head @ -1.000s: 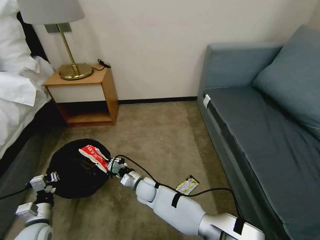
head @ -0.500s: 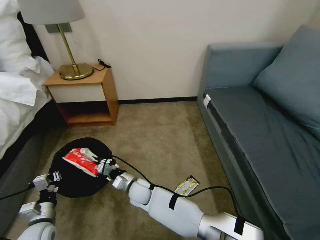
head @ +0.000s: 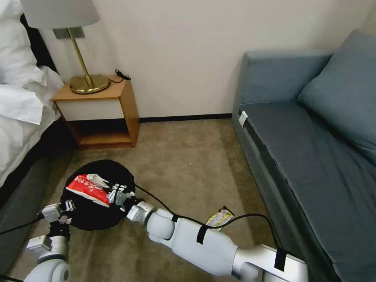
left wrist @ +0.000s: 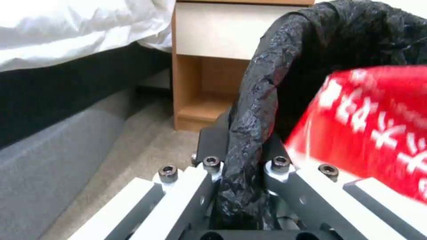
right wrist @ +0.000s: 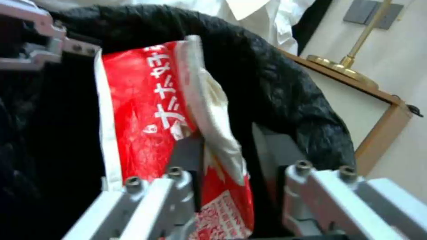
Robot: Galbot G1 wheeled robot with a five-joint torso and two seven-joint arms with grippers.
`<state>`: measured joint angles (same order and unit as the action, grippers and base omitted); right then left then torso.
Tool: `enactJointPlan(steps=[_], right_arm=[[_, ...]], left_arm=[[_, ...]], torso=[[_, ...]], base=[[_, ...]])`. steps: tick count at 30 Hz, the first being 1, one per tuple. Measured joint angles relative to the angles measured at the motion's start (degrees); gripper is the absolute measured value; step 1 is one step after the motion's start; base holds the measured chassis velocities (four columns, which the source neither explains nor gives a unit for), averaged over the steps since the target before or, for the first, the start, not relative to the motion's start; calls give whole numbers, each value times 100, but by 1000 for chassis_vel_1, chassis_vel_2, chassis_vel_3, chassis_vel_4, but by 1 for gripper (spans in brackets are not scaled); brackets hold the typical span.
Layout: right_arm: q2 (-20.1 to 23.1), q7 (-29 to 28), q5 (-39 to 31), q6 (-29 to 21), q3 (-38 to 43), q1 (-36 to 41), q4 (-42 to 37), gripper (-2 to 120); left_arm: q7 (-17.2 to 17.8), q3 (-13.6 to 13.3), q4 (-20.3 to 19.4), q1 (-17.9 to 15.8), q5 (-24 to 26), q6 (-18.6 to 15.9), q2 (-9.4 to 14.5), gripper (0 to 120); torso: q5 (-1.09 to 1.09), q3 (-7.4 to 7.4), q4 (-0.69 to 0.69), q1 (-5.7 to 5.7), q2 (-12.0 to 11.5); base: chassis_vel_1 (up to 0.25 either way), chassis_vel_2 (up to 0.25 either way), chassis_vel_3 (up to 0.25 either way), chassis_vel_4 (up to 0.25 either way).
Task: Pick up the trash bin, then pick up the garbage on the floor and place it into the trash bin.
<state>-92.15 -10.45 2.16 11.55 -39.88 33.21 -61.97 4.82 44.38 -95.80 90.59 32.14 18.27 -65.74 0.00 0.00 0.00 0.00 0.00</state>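
Red-and-white snack wrapper: lower left of the head view, lying over the mouth of the trash bin, its near end just beside the right gripper, which reaches in over the bin's near-right rim; in the right wrist view the wrapper runs between the two fingers, one finger against it, the other standing clear with a dark gap between, so the jaws look parted rather than pinched, though actual contact is hard to judge. Wrapper appearance: red face with white lettering, white edges, one white flap folded over; its lower end is cut off behind the gripper body. Trash bin: lower left of the head view on the beige carpet, covered all over by the black plastic bag, crinkled and glossy; any bin wall beneath is hidden. Left gripper: at the bin's near-left rim; in the left wrist view its fingers are closed narrow on a bunched fold of the bag, with the wrapper blurred just beyond. Gold-and-black wrapper: flat on the carpet at lower centre, well apart from the bin, partly crossed by the right arm's cable; print too small to read
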Motion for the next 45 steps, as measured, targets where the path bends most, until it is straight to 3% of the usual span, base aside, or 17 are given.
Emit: enactJointPlan(steps=[2, 4, 7, 19, 27, 34, 45], right_arm=[[0, -1, 24, 24, 27, 29, 21, 44], [0, -1, 30, 28, 31, 35, 23, 46], [1, -1, 92, 56, 59, 77, 19, 61], [1, 12, 161, 55, -15, 58, -211, 99], [164, 58, 4, -281, -501, -436, -439, 100], [559, 319, -789, -812, -1456, -1686, -661, 100], [558, 725, -1270, -1233, -2181, -2440, -546, 100]], left_arm=[[0, 13, 15, 3, 2, 0, 20, 6], [1, 14, 20, 3, 3, 0, 23, 6], [2, 15, 75, -13, 5, 0, 29, 6], [2, 0, 165, -44, 4, 4, 70, 6], [2, -15, 146, -32, -20, 0, 53, 6], [-11, -9, 126, 58, -90, 14, 24, 6], [-23, 17, 40, 122, -196, 46, -8, 6]], torso=[[0, 0, 0, 0, 0], [0, 0, 0, 0, 0], [0, 0, 0, 0, 0], [0, 0, 0, 0, 0], [0, 0, 0, 0, 0], [0, 0, 0, 0, 0], [0, 0, 0, 0, 0]], base=[[0, 0, 0, 0], [0, 0, 0, 0], [0, 0, 0, 0], [0, 0, 0, 0], [0, 0, 0, 0], [0, 0, 0, 0], [0, 0, 0, 0]])
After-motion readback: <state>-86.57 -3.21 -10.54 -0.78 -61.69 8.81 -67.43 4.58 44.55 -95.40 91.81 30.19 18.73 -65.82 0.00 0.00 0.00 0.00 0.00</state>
